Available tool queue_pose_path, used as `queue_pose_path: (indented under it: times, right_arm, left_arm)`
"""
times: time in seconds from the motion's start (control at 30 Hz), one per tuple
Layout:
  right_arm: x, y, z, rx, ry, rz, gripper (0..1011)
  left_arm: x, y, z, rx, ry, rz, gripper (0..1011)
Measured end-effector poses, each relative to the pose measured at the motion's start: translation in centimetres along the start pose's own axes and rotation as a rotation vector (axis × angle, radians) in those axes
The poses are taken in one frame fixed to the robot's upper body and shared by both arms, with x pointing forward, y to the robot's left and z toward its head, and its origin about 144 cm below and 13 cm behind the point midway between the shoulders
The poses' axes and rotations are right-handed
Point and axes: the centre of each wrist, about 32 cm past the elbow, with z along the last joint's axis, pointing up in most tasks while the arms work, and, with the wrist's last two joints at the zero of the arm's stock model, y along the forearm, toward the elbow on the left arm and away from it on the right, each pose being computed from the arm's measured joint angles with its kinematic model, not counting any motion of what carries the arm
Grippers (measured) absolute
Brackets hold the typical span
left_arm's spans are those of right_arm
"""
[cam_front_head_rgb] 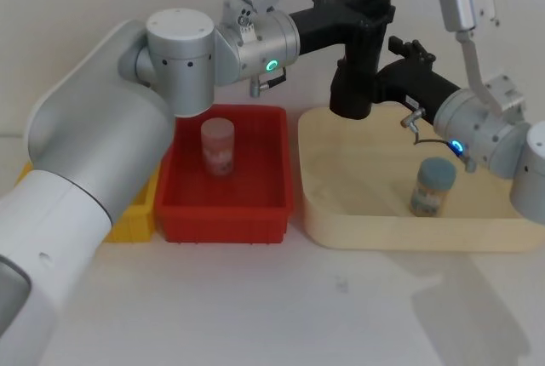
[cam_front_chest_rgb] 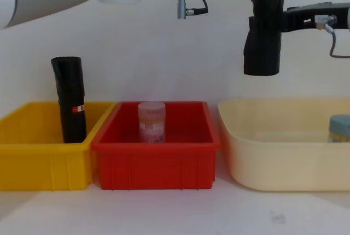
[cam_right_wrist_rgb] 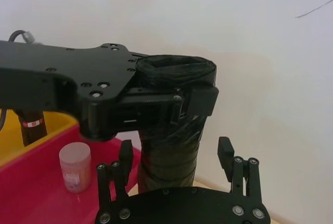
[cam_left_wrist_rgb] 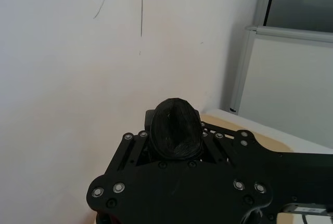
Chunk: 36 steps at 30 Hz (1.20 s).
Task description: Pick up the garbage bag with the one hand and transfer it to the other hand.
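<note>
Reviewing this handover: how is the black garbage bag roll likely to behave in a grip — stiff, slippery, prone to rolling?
The garbage bag hangs upright from the left gripper without sagging, so it is probably fairly stiff. Its wrinkled plastic looks glossy, so possibly slippery. Being cylindrical, it would likely roll if laid down. The right gripper waits open around its lower part.

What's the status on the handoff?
Left claw shut on plain matte black rolled plastic bag, held upright above tubs. Right claw open around its lower part. Nothing between them.

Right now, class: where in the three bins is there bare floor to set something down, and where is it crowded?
The cream tray is bare left of its jar. The red bin has floor around its jar. The yellow bin is bare left of the labelled roll. Above the cream tray's back it is crowded.
</note>
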Motion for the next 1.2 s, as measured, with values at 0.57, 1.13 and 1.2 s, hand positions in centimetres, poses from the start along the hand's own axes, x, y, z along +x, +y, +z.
queue_pose_path:
  times: [0.57,1.13,1.2]
  right_arm:
    - [0.3,1.6,0.1,0.014,0.045,0.003,1000]
    - [0.3,2.0,0.2,0.018,0.055,0.006,671]
    - [0.3,2.1,0.2,0.018,0.056,0.007,617]
  left_arm:
    - [0.0,0.0,0.0,0.000,0.000,0.000,341]
    - [0.0,0.0,0.0,0.000,0.000,0.000,341]
    - [0.0,0.0,0.0,0.000,0.000,0.000,341]
